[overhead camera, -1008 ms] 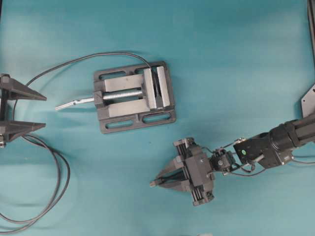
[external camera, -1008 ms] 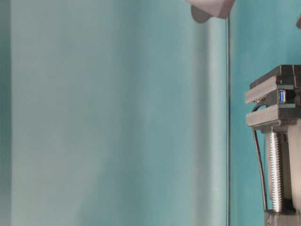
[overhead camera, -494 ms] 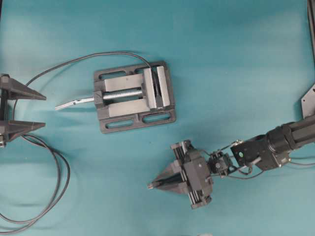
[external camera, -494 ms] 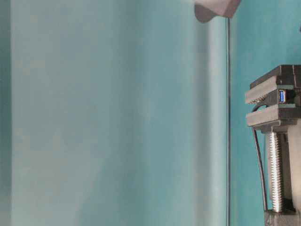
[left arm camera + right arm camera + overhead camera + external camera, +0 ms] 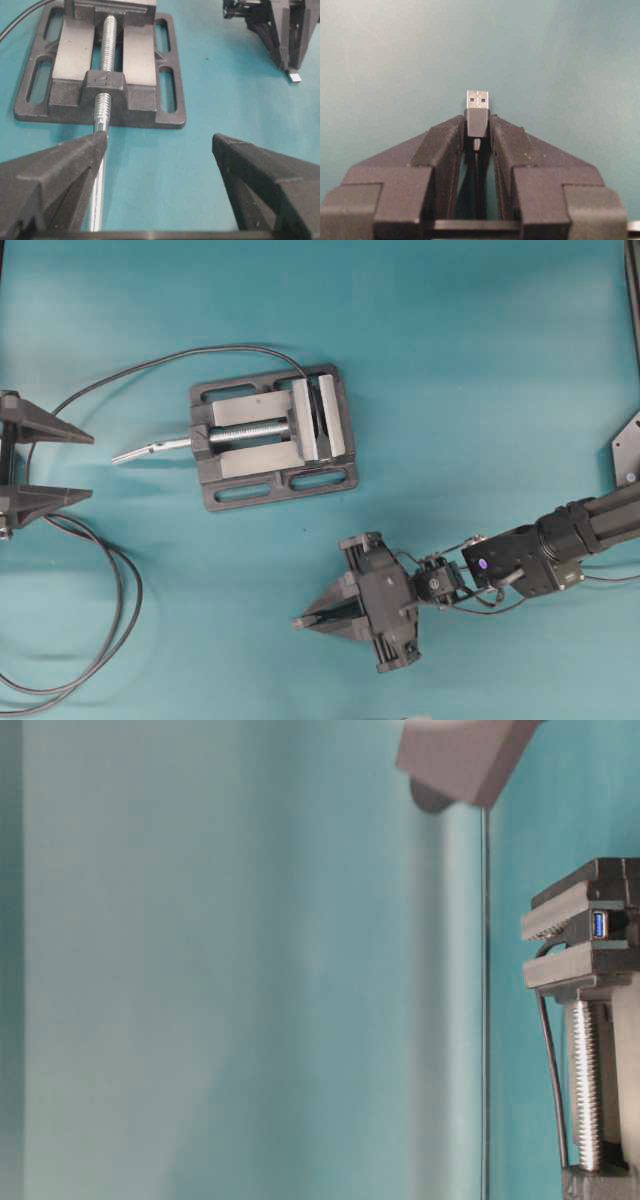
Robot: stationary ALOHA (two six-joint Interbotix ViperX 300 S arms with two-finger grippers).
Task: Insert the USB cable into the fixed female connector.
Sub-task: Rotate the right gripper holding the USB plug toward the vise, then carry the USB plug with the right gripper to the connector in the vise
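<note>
We see the right tool (image 5: 477, 131) clamped on the USB cable (image 5: 477, 120) at its stiff plug body, metal tip ahead of the fingertips, limp cord trailing behind; the left tool (image 5: 160, 145) gapes empty. The table-level and overhead views show the fixed female connector (image 5: 600, 924), held in the vise (image 5: 272, 436)

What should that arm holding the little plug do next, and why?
Probably carry it toward the vise. The right gripper already pinches the USB cable, metal tip poking out, but the fixed female connector clamped in the vise sits well away.
</note>
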